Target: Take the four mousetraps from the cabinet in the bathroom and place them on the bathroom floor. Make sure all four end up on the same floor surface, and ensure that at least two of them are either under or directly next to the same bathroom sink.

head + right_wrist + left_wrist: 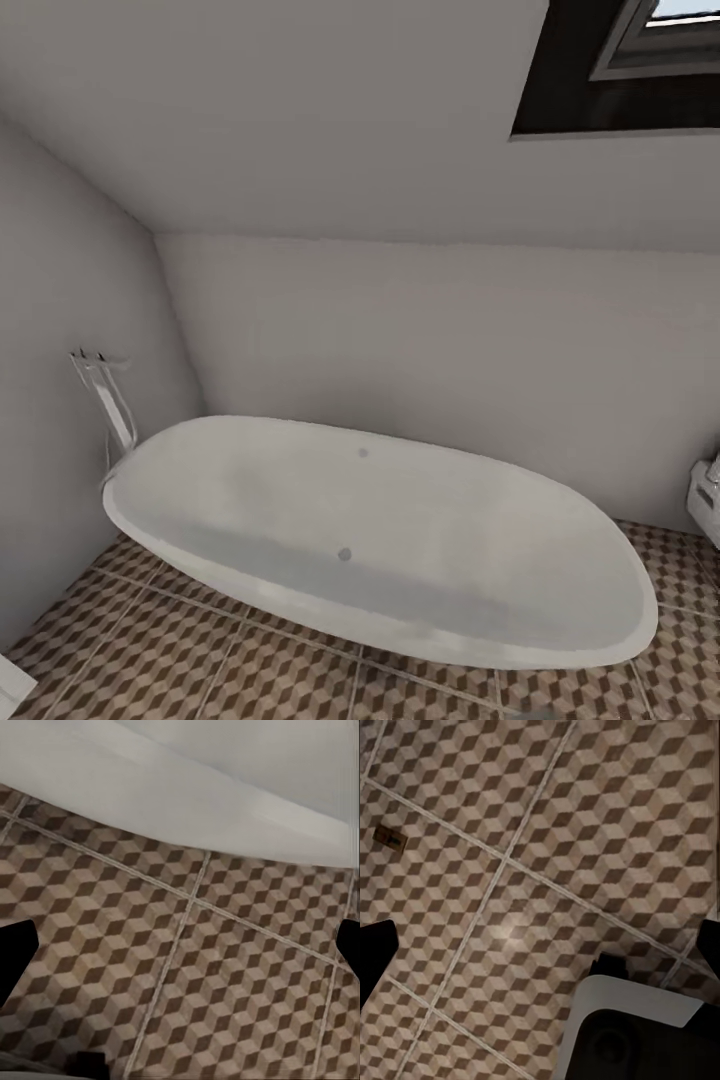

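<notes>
While I'm parked facing the bathtub (400,540), my left wrist cam is looking down at the bathroom floor (585,817), and there's one mousetrap (391,838) lying flat on it. It sits well off to one side of my left claw (540,952), past the dark fingertip (375,956) on that side and further out along the view, not between the fingers at all. Both fingertips sit at opposite edges of the picture with bare tile between them, so that claw is spread wide and gripping nothing.

The trap is a tiny dark brown rectangle, way smaller than one tile. Its long axis runs roughly parallel to the nearest grout line, the one slanting across the tile just beside it. Some small metal bit shows on top, but it's too small for me to tell which end is which.

Right claw (180,952) is the same story: dark fingertips (15,960) far apart at the picture's edges, released, with cube-pattern tile between them and the white curved side of the tub just beyond.

Other stuff around: a white and black part of my own body (645,1035) pokes into the left wrist view, close by the claw. From the head cam, the tub fills the corner under the sloped ceiling, with a chrome floor-standing tap (105,400) at its left end, a dark-framed window (620,70) top right, and a white fixture (705,495) at the right edge that I can't identify.
</notes>
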### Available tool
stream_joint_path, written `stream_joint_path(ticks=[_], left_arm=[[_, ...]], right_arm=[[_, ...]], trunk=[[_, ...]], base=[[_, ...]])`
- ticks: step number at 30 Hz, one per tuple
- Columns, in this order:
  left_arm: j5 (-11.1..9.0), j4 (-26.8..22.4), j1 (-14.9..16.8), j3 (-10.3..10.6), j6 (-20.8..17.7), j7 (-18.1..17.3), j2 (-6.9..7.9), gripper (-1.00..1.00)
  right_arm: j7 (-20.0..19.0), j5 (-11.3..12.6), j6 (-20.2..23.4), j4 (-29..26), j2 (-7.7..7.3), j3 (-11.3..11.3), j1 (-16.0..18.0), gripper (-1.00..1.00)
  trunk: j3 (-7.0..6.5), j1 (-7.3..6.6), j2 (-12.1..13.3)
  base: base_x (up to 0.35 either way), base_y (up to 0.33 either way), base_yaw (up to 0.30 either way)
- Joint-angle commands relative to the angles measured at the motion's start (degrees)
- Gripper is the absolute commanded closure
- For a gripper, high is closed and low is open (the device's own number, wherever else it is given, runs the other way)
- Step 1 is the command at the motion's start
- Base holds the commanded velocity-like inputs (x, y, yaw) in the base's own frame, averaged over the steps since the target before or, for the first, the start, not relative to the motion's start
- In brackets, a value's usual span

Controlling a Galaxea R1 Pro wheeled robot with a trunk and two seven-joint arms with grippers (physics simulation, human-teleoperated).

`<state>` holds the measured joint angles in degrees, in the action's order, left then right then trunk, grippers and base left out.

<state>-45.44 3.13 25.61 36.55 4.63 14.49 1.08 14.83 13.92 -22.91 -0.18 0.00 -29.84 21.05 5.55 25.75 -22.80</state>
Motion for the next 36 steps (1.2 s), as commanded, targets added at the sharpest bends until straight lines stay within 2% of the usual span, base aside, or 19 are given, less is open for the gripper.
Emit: stream_joint_path(ticks=[1,36], left_arm=[[-0.4,0.1,0.1,0.4,0.2,0.0,-0.03,-1.0],[-0.4,0.1,0.1,0.4,0.2,0.0,-0.02,-1.0]], right_arm=[[0.1,0.5,-0.1,0.0,0.0,-0.5,0.0,-1.0],[0.1,0.5,-0.1,0.0,0.09,-0.5,0.0,-1.0]], trunk=[[0.16,0.03,-0.1],[1.2,0.03,-0.1]], base=[[0.0,0.0,-0.265],[0.0,0.0,-0.273]])
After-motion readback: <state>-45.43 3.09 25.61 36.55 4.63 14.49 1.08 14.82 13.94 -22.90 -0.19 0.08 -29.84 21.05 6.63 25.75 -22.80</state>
